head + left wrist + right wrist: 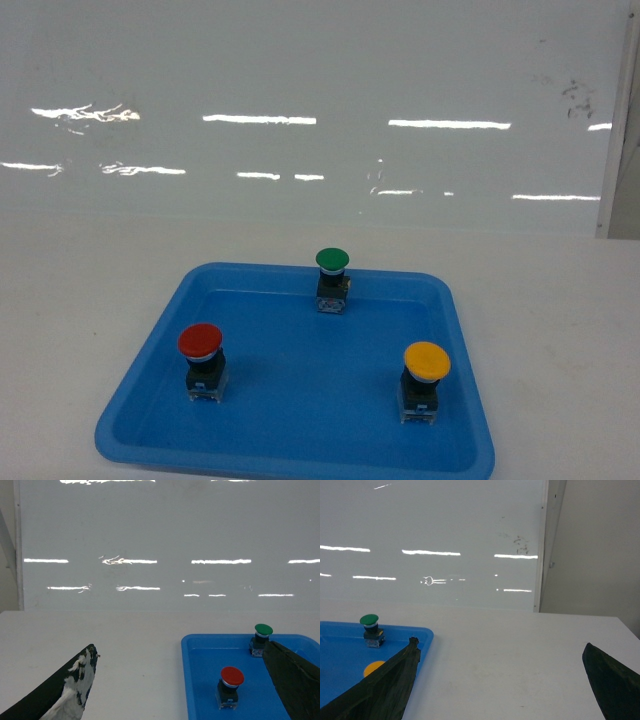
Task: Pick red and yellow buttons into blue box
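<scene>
1. Tray (pixel 455 330): shallow, blue, on white table (pixel 80 300).
2. Red button (pixel 201 360) front-left, yellow button (pixel 424 380) front-right, green button (pixel 332 279) at back, all upright.
3. Left gripper (pixel 185 690) and right gripper (pixel 500 685): jaws spread wide, holding nothing.

Head above tray (pixel 300 390) (close), wrists flanking — raised

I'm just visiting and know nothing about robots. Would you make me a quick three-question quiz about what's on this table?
1. True or false: the red button lies on its side.
2. Which button stands farthest from the robot in the blue tray? A) the yellow button B) the green button C) the red one
3. Fill in: both the left gripper and the right gripper are ____ and hold nothing.

Key: 1 false, it stands upright; 2 B; 3 open.
</scene>
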{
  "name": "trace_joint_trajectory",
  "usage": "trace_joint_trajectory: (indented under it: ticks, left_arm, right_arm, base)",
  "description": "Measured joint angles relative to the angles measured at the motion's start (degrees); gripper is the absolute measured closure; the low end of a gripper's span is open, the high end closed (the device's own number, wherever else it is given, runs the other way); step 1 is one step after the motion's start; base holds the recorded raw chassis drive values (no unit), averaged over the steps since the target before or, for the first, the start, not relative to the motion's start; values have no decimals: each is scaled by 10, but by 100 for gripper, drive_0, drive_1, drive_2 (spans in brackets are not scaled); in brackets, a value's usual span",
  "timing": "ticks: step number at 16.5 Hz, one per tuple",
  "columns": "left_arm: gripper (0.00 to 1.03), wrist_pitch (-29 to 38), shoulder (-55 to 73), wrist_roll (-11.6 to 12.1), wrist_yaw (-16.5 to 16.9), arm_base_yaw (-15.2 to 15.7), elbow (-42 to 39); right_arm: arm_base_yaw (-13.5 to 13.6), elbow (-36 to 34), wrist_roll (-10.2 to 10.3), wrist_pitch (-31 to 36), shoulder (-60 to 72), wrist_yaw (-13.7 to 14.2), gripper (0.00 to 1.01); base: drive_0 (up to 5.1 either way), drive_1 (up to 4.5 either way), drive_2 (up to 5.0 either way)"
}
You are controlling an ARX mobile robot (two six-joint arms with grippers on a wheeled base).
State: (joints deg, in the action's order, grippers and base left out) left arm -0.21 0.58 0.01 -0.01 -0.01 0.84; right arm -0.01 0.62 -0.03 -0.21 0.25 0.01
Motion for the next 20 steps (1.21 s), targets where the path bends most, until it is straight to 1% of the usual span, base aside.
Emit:
trace_joint_trajectory:
  ticks: [6,7,8,9,10,11,12,13,14,15,17,18,19,20]
  left_arm:
    - [5,0,0,0,0,0,0]
    - [5,3,5,0,4,0,0]
    - [5,14,20,0,17,3,1]
    - [5,36,55,0,29,8,2]
    - [5,66,96,1,44,20,5]
    - [5,86,131,2,52,32,15]
    - [5,104,176,4,62,43,36]
    - [5,117,213,5,78,56,59]
    - [5,131,249,11,96,60,81]
    - [5,137,269,15,102,61,95]
    - [5,174,350,23,118,49,141]
    - [5,184,400,30,126,42,165]
    - [5,201,438,35,130,41,181]
    - [5,208,479,36,126,41,200]
  right_arm:
    - [0,0,0,0,0,-1,3]
    - [-11,0,5,11,11,-24,3]
    - [-16,1,6,22,24,-26,3]
    - [-25,2,10,34,49,-36,3]
    - [-34,8,13,56,80,-42,3]
    - [-39,21,17,77,115,-47,3]
    - [-37,42,17,91,152,-55,3]
    - [-43,68,17,110,198,-77,3]
    - [-54,93,15,130,247,-97,3]
    - [-60,108,12,139,275,-108,3]
    - [-60,143,-2,178,348,-114,3]
    - [-50,161,-11,200,389,-109,3]
    - [-42,172,-12,209,415,-103,3]
    - [-31,181,-17,225,436,-98,3]
  base:
    - [0,0,0]
    - [0,0,0]
    - [0,0,0]
    - [0,0,0]
    - [0,0,0]
    - [0,0,0]
    - [0,0,0]
    - [0,0,0]
    - [0,0,0]
    - [0,0,0]
    - [0,0,0]
    - [0,0,0]
    - [0,0,0]
    - [0,0,0]
